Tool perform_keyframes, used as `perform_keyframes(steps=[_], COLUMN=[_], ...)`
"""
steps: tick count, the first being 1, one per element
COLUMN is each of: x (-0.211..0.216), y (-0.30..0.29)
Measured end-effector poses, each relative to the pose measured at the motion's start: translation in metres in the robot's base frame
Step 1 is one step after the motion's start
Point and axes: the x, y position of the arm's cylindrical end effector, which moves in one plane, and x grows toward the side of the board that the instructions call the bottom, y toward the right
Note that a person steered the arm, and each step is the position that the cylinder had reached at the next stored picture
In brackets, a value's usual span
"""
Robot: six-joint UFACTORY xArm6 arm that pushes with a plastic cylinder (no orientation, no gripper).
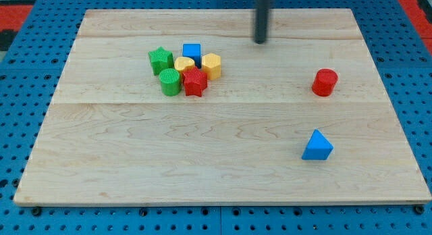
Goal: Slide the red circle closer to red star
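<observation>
The red circle (pixel 325 82) stands alone toward the view's right. The red star (pixel 195 81) sits in a tight cluster left of centre, touching the green circle (pixel 169 81) on its left. My tip (pixel 260 41) is near the view's top, above and left of the red circle and right of the cluster, touching no block.
The cluster also holds a green star (pixel 160 59), a blue cube (pixel 192 52), a yellow heart-like block (pixel 184 64) and a yellow hexagon (pixel 212 65). A blue triangle (pixel 316 146) lies below the red circle. The wooden board (pixel 216 161) rests on a blue pegboard.
</observation>
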Motion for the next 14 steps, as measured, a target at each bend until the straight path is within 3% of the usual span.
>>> perform_keyframes(steps=[1, 3, 4, 5, 6, 7, 8, 9, 10, 11, 12, 14], x=[0.073, 0.098, 0.134, 0.123, 0.081, 0.078, 0.104, 0.122, 0.094, 0.096, 0.131, 0.104], y=[0.080, 0.046, 0.124, 0.062, 0.029, 0.055, 0.159, 0.088, -0.023, 0.011, 0.038, -0.099])
